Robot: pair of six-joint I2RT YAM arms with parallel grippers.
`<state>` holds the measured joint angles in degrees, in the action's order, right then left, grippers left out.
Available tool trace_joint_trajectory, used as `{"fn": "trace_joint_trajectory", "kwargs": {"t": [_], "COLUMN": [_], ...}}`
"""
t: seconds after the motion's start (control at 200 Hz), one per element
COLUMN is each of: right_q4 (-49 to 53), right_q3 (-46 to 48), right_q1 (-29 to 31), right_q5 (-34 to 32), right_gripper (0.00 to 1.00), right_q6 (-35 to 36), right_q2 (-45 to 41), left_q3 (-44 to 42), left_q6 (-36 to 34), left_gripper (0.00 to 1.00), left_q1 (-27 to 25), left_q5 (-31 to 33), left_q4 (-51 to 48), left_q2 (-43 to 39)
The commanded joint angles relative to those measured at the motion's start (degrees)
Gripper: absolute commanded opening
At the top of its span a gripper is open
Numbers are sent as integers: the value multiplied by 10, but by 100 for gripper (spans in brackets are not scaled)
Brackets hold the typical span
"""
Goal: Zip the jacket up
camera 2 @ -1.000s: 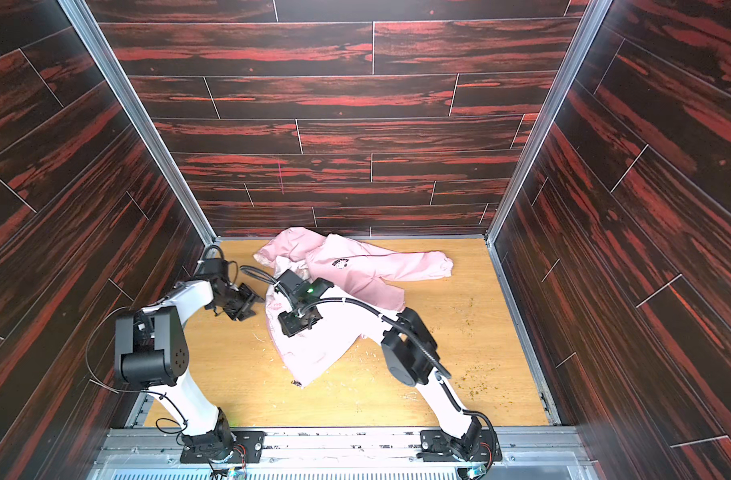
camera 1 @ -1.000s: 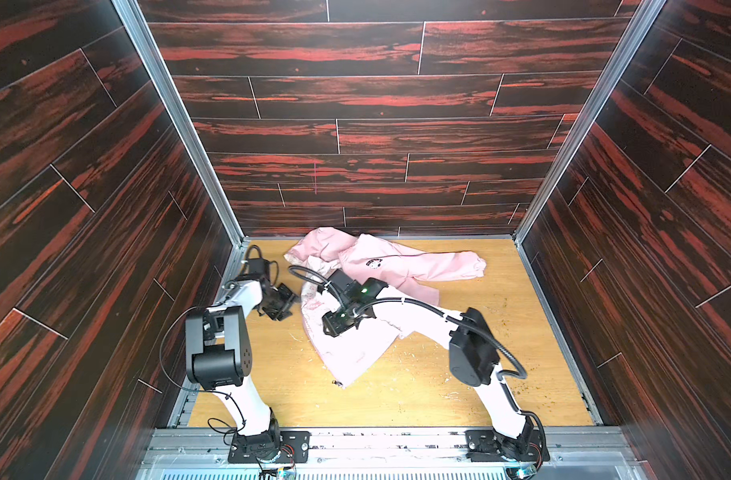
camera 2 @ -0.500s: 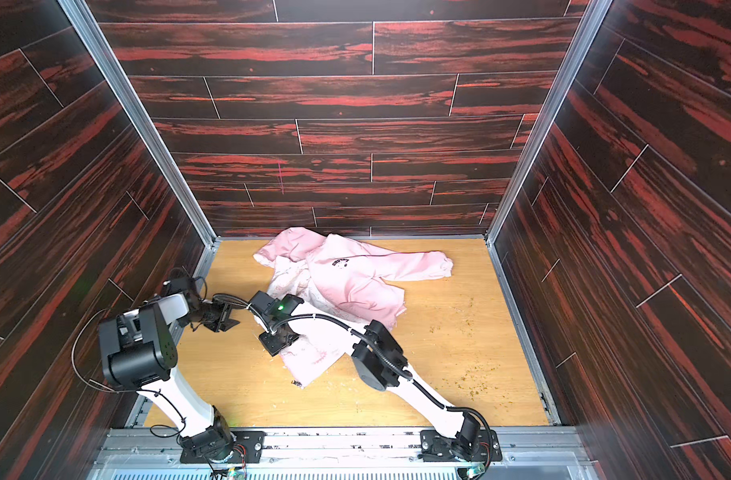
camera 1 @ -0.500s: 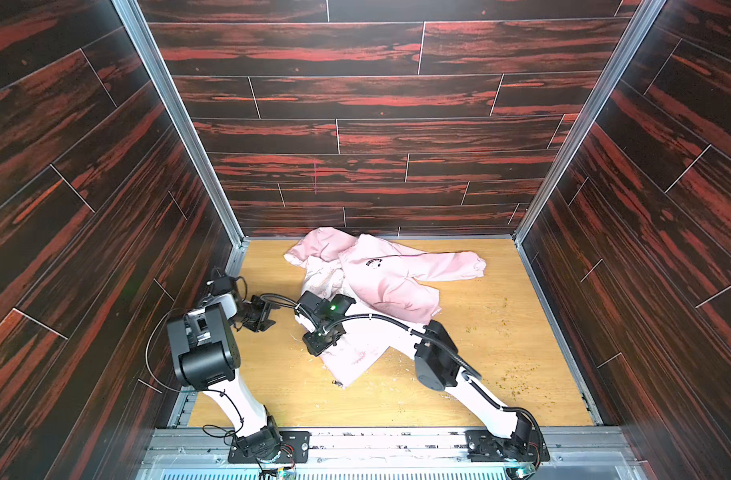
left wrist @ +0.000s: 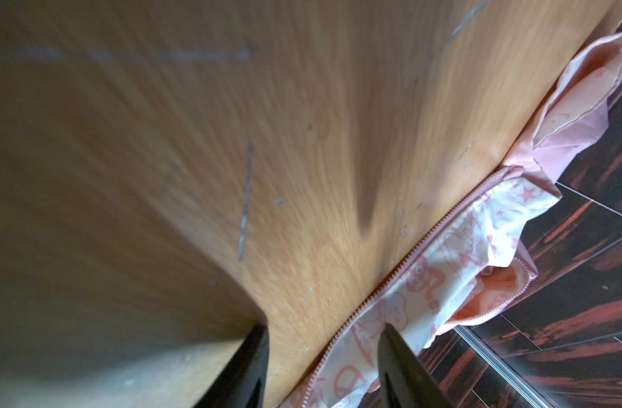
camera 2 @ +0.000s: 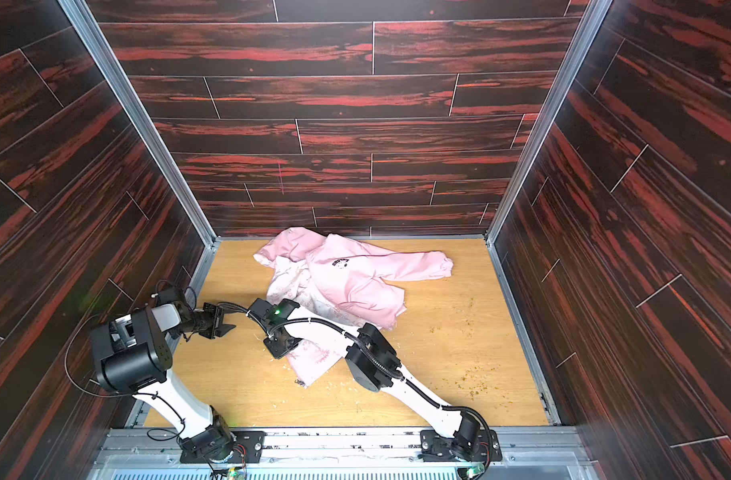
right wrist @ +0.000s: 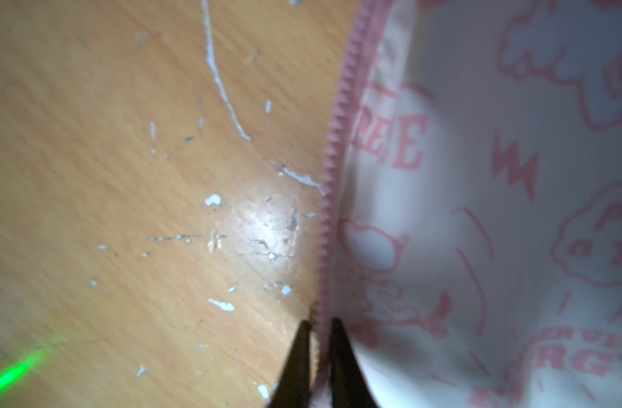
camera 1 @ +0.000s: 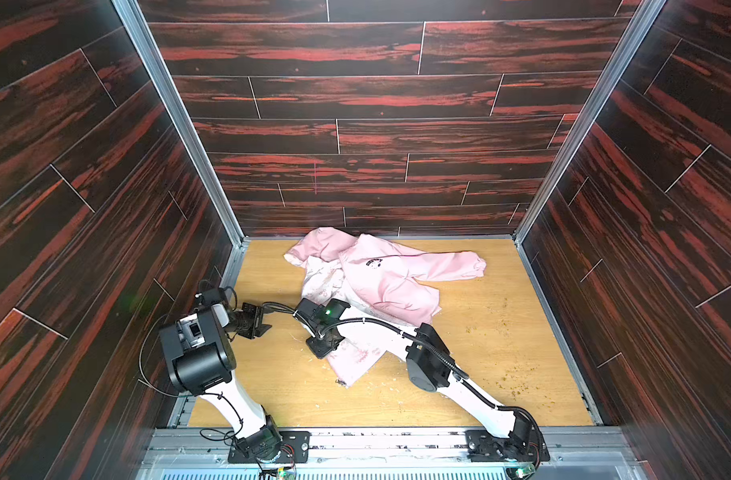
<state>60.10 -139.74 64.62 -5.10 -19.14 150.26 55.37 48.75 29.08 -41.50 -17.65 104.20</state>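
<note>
Now the right pincer (right wrist: 320,326) clenches the jacket's (camera 1: 391,278) near-to-far zip edge (right wrist: 334,159); the left pincer (left wrist: 325,328), released, hovers just left.

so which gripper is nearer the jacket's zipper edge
Right. The right gripper is shut on the zipper edge of the jacket; the left gripper hangs open over the tabletop beside it, not touching.

Pink cloth jacket (camera 1: 391,280), scratched glossy wooden table (camera 1: 501,357)

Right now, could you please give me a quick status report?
Right end effector shut on jacket zipper edge. Left end effector open, empty. Jacket unzipped. Nothing obstructing.
</note>
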Motion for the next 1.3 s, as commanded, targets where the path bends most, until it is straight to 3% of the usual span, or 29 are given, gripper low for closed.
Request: {"fn": "trace_joint_trajectory", "kwargs": {"t": [0.0, 0.15, 0.446, 0.626, 0.817, 1.027, 1.292], "right_q4": [14, 2, -42, -116, -270, -316, -344], "right_q3": [-9, -8, 20, 153, 352, 430, 456], "right_q1": [3, -9, -119, -212, -328, -414, -456], "right_q5": [3, 54, 309, 418, 535, 572, 590], "right_gripper": [3, 0, 0, 0, 0, 0, 0], "right_q6": [10, 25, -9, -28, -86, -95, -116], "right_q2": [0, -45, -110, -161, -219, -235, -233], "left_q3": [-21, -29, -26, 15, 96, 183, 321], "left_q6": [2, -1, 49, 75, 73, 89, 109], "left_gripper": [54, 54, 63, 67, 68, 68, 68], "left_q1": [0, -17, -96, -132, -196, -281, -349], "left_q5": [3, 1, 2, 12, 32, 42, 54], "left_q4": [0, 4, 70, 85, 56, 55, 36], "left_q2": [-17, -25, -35, -31, 12, 85, 204]}}
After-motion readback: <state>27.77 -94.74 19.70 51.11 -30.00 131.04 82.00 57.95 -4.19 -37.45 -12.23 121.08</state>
